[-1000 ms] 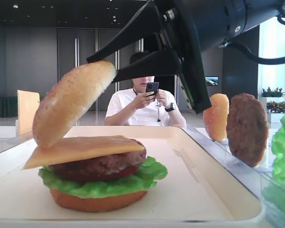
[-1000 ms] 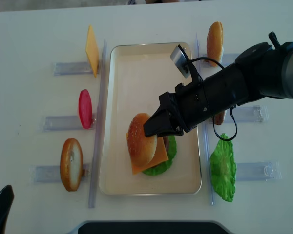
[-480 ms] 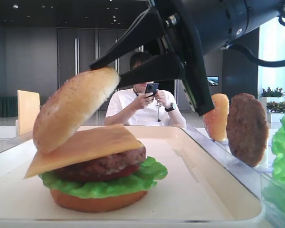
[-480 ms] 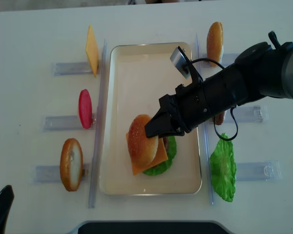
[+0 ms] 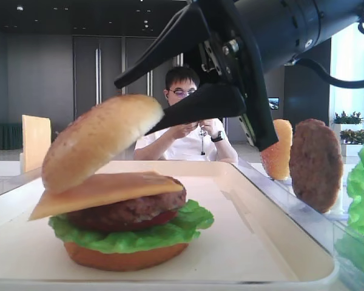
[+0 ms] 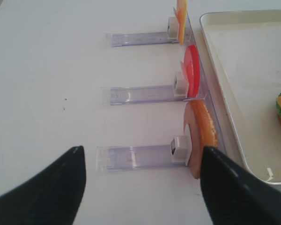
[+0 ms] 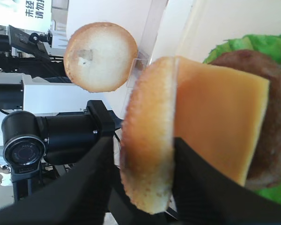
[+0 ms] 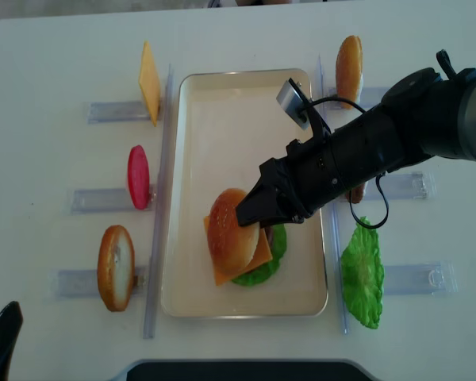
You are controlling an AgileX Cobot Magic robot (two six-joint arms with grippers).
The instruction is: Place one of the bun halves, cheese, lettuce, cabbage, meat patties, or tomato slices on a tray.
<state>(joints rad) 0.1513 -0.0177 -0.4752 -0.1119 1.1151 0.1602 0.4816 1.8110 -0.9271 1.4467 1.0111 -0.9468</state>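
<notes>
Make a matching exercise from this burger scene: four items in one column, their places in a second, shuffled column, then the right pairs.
Items:
1. sesame bun top
2. cheese slice
3. lettuce leaf
4. red tomato slice

Places:
A. standing in a clear holder left of the tray
B. tilted on the stack
C. right of the tray
D. on the patty

Pairs: 1-B, 2-D, 3-C, 4-A

A white sign (image 7: 33, 9) is showing in the top left corner of the right wrist view — black Chinese characters are printed on it, cut off by the frame edge and only partly legible. Nothing else is carrying readable text, labels or numbers.
</notes>
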